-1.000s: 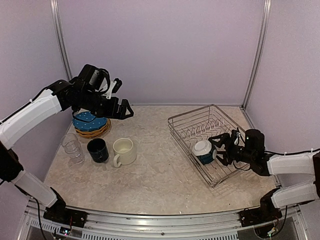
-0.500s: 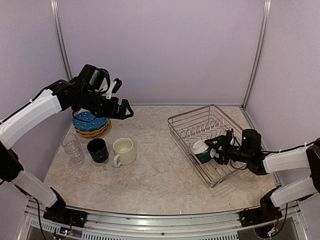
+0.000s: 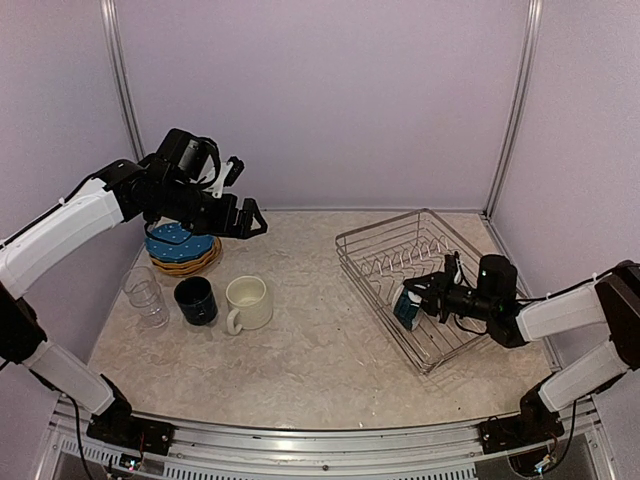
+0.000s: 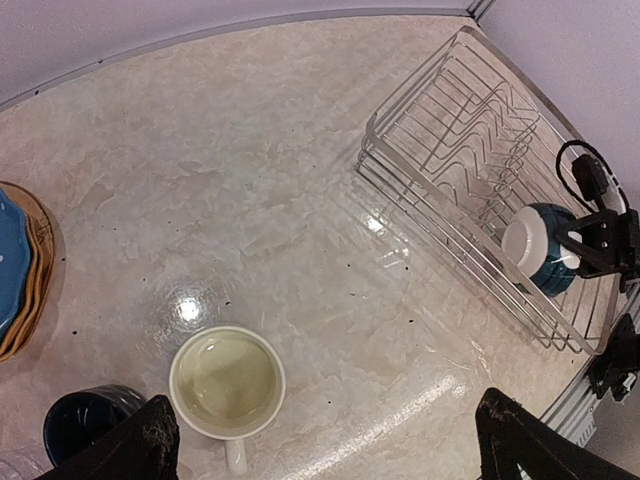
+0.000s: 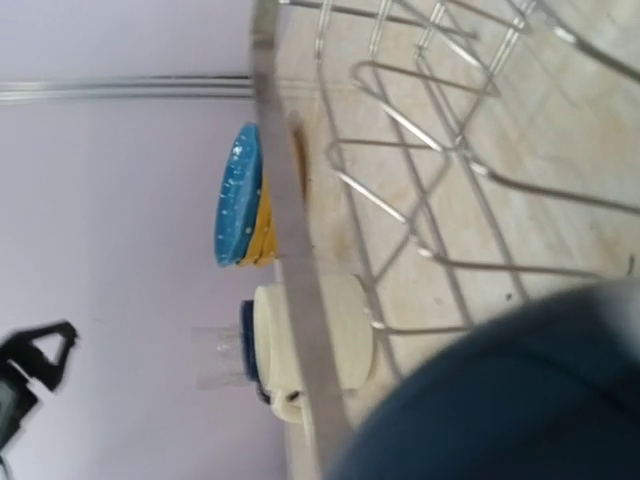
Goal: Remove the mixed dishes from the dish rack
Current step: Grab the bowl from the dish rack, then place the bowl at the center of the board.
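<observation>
The dish rack (image 3: 385, 250) is a silver wire basket at the right of the table, also seen in the left wrist view (image 4: 450, 130) and close up in the right wrist view (image 5: 290, 250). In its near end sits a teal bowl (image 3: 406, 306) with a white inside (image 4: 530, 240), tipped on its side. My right gripper (image 3: 420, 298) is shut on its rim. The bowl's teal wall (image 5: 520, 400) fills the lower right of the right wrist view and hides the fingers. My left gripper (image 3: 243, 195) hangs open and empty above the left side of the table (image 4: 330, 440).
On the table's left stand a plate stack with a blue dotted plate on top (image 3: 182, 245), a cream mug (image 3: 247, 300), a navy mug (image 3: 195, 298) and a clear glass (image 3: 145, 295). Purple walls close in the back and sides.
My right gripper pushed further into the rack and closed on the teal bowl, which was already tipped over and has turned in the rack. The left arm has not moved.
</observation>
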`<state>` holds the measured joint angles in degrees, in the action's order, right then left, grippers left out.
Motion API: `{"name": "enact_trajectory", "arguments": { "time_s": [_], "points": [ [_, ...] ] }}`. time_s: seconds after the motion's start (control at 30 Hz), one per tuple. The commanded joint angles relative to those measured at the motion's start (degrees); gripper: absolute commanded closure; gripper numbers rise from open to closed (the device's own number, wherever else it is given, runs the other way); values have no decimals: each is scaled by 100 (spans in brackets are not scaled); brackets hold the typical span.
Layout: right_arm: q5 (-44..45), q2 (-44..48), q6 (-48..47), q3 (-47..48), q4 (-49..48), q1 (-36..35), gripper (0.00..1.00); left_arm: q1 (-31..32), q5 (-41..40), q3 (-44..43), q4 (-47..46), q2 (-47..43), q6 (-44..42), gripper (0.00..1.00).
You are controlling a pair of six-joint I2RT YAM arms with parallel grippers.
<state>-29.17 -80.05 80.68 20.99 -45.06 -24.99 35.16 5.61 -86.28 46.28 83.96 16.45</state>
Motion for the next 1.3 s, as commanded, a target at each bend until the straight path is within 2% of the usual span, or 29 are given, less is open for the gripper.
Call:
{"name": "enact_trajectory", "arguments": {
  "time_s": [0.0,0.1,0.33,0.57,0.77,1.0,1.27],
  "points": [
    [70,-46,30,94,-109,-41,88,-35,23,20,-40,-8,38,1],
    [67,-41,52,66,-136,-41,100,-35,30,17,-39,1,34,1],
    [121,158,-469,277,512,-40,100,-35,60,16,-40,15,56,1],
    [533,859,-2293,1291,2729,-93,100,-58,-9,53,-96,-48,107,1],
    [1441,855,-4419,2989,5076,-507,100,-316,35,387,-556,-484,343,1],
    [2451,-63,-6406,4881,6511,-1676,100,-796,-201,1035,-1330,-1455,695,1],
    [2873,-2253,-7878,7468,8123,-3454,100,-1362,-887,1687,-1962,-2426,936,1]
  ]
}}
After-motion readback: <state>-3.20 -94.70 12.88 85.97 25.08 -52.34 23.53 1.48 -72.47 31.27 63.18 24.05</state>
